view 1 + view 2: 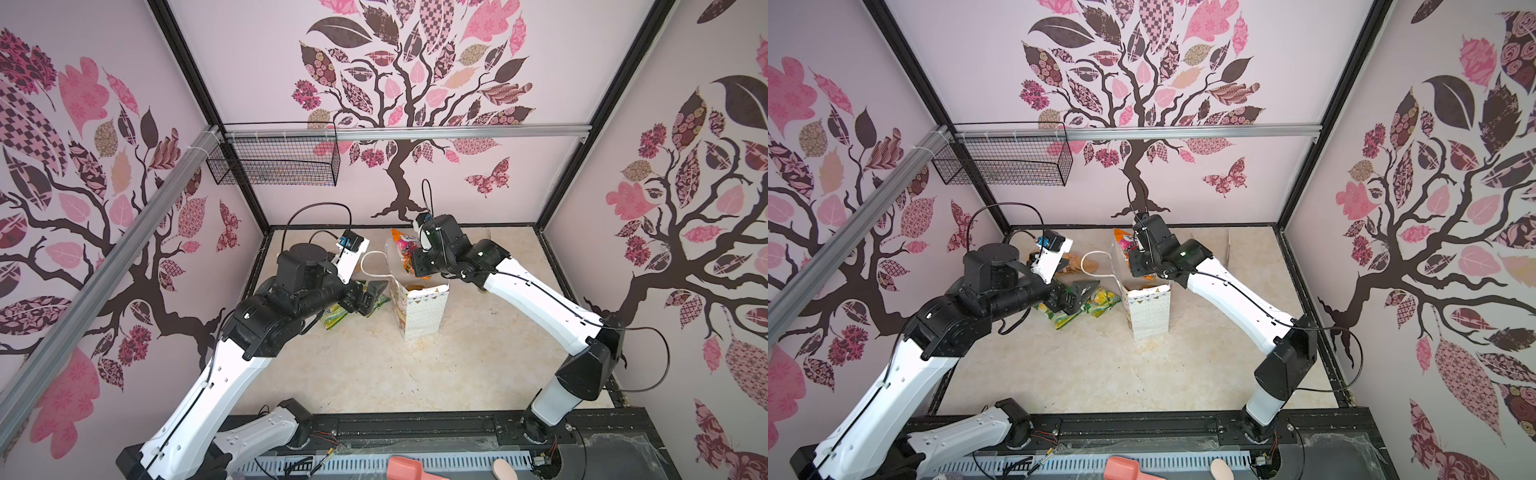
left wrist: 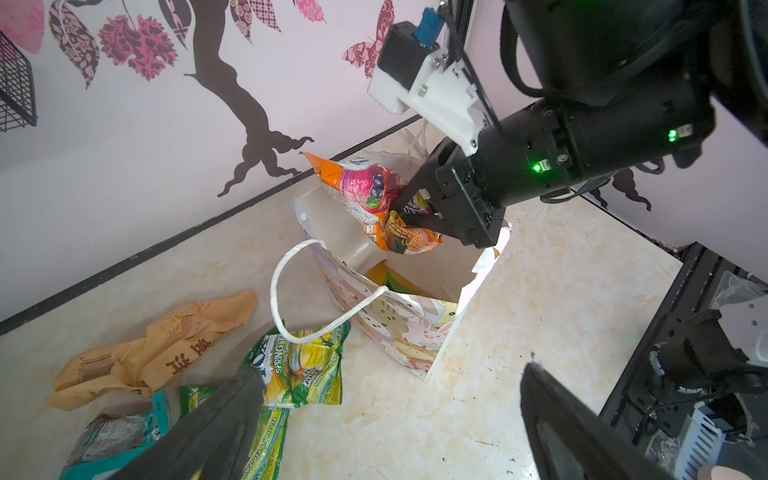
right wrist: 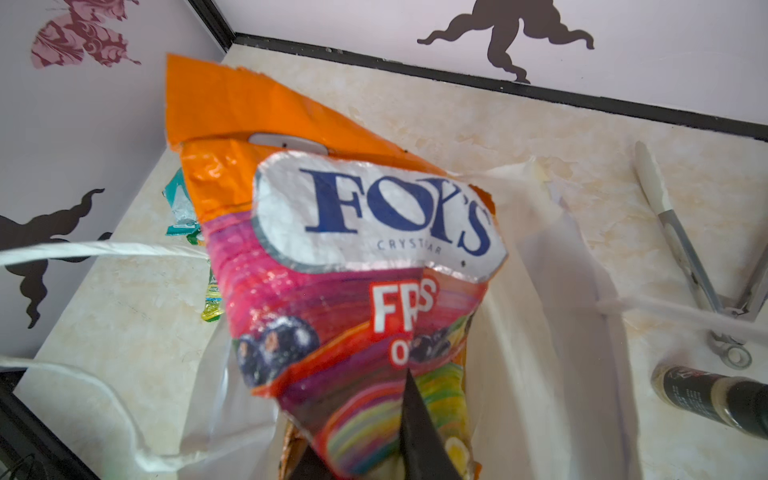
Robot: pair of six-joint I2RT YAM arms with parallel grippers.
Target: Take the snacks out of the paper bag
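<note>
- My right gripper (image 2: 405, 212) was clamped on the orange packet (image 2: 365, 187), which I held over the mouth of the bag (image 2: 399, 328).
- My left gripper (image 1: 371, 298) gaped wide and empty above the green packets (image 2: 303, 365).
- Already out, beside the bag: the green packets, a tan packet (image 2: 158, 353) and a teal packet (image 2: 116, 432).
- A yellow packet (image 2: 392, 279) showed inside the bag, so I judged the job nearly done but not finished.
- The table (image 1: 374, 374) was pale and marbled. The walls (image 1: 415, 83) bore pink tree decals, and a wire basket (image 1: 282, 166) hung on the back rail.

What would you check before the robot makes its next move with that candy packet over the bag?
1. Right pincer shut on orange-and-pink foil candy packet: ok.
2. Packet clear of white paper gift bag's rim: cannot tell.
3. Bag upright: ok.
4. Left pincer open, apart from bag: ok.
5. Bare table for setting down: ok.
6. Bag emptied: not ok, a yellow-orange packet inside.
</note>
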